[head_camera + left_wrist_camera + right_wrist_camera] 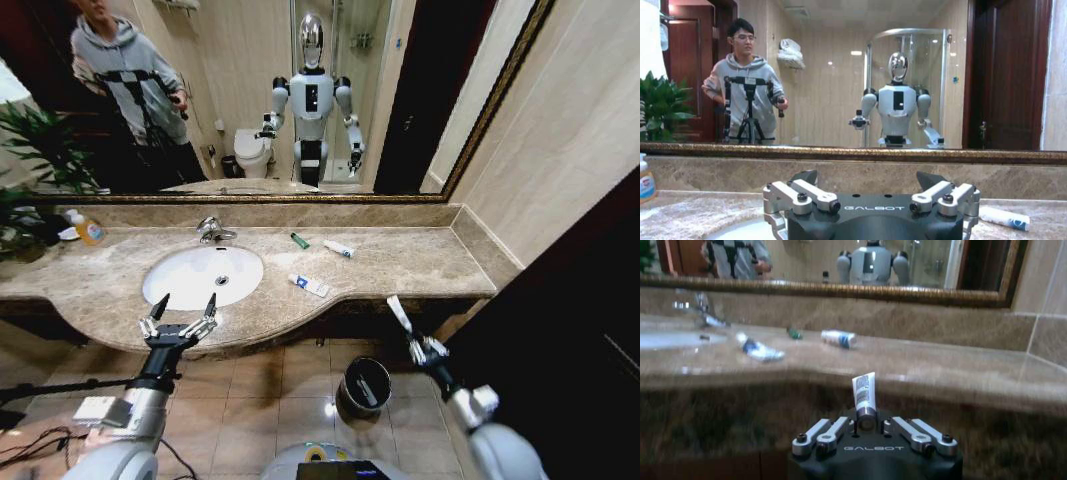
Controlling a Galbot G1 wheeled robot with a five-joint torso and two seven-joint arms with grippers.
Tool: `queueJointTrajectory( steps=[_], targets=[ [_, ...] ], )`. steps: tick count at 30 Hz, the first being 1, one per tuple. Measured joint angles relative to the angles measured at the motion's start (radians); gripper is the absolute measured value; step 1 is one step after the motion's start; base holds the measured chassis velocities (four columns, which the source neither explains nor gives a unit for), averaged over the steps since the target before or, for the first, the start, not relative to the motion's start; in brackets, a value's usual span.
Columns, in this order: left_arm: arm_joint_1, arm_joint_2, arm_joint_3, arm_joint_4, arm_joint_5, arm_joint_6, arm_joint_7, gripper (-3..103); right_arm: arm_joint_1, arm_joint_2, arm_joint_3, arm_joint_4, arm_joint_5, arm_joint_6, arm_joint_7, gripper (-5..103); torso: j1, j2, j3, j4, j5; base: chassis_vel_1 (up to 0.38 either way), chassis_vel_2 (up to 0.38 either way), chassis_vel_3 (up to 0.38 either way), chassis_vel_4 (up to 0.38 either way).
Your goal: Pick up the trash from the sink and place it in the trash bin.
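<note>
- Nearest, on the floor below the counter edge, the trash bin (363, 385) stands open, a little left of the right gripper (412, 338) and lower than it.
- The right gripper is closed on a white tube (399, 313), held by its cap end; the tube's long axis stands up out of the jaws, tilted slightly left.
- My read: the drop depends on carrying that tube left and down until it hangs over the bin's shiny rim, so the right arm is clearly the nearer one for this.
- The left gripper (186, 303) hovers at the near edge of the counter in front of the sink (170, 280), jaws spread wide and holding nothing.
- Farther back, a white-and-blue tube (309, 286) lies flat on the marble just right of the basin, angled near-right.
- Beyond it, near the back wall, lie a small green tube (300, 240) and another white tube (339, 248), close together.
</note>
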Motion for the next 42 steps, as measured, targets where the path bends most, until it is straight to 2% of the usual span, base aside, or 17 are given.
queueJointTrajectory(
  steps=[7, 15, 21, 25, 30, 37, 42],
  targets=[
    [0.0, 0.0, 0.0, 0.0, 0.0, 0.0, 0.0, 100, 0.043, 0.056, -0.016, -0.22, -0.119, 0.087, 0.031, 18, 0.0, 0.0, 0.0, 0.0001, 0.0004, 0.0, 0.0, 0.0, 0.0],
    [0.0, 0.0, 0.0, 0.0, 0.0, 0.0, 0.0, 100, 0.159, 0.066, -0.044, -0.492, -0.21, 0.137, 0.046, 18, 0.0, 0.0, 0.0, 0.0001, 0.0003, 0.0, 0.0, 0.0, 0.0],
    [0.0, 0.0, 0.0, 0.0, 0.0, 0.0, 0.0, 100, 0.27, 0.06, -0.065, -0.654, -0.245, 0.112, 0.032, 18, 0.0, 0.0, 0.0, 0.0003, 0.0004, 0.0, 0.0, 0.0, 0.0],
    [0.0, 0.0, 0.0, 0.0, 0.0, 0.0, 0.0, 100, 0.361, 0.051, -0.08, -0.783, -0.286, 0.07, 0.021, 18, 0.0, 0.0, 0.0, 0.0003, 0.0004, 0.0, 0.0, 0.0, 0.0],
    [0.0, 0.0, 0.0, 0.0, 0.0, 0.0, 0.0, 100, 0.475, 0.044, -0.083, -0.973, -0.377, 0.038, 0.004, 18, 0.0, 0.0, 0.0, 0.0002, 0.0004, 0.0, 0.0, 0.0, 0.0],
    [0.0, 0.0, 0.0, 0.0, 0.0, 0.0, 0.0, 100, 0.616, 0.042, -0.085, -1.17, -0.489, 0.041, 0.002, 18, 0.0, 0.0, 0.0, 0.0002, 0.0003, 0.0, 0.0, 0.0, 0.0],
    [0.0, 0.0, 0.0, 0.0, 0.0, 0.0, 0.0, 100, 0.73, 0.055, -0.08, -1.323, -0.576, 0.072, 0.015, 18, 0.0, 0.0, 0.0, 0.0003, 0.0002, 0.0, 0.0, 0.0, 0.0]
  ],
)
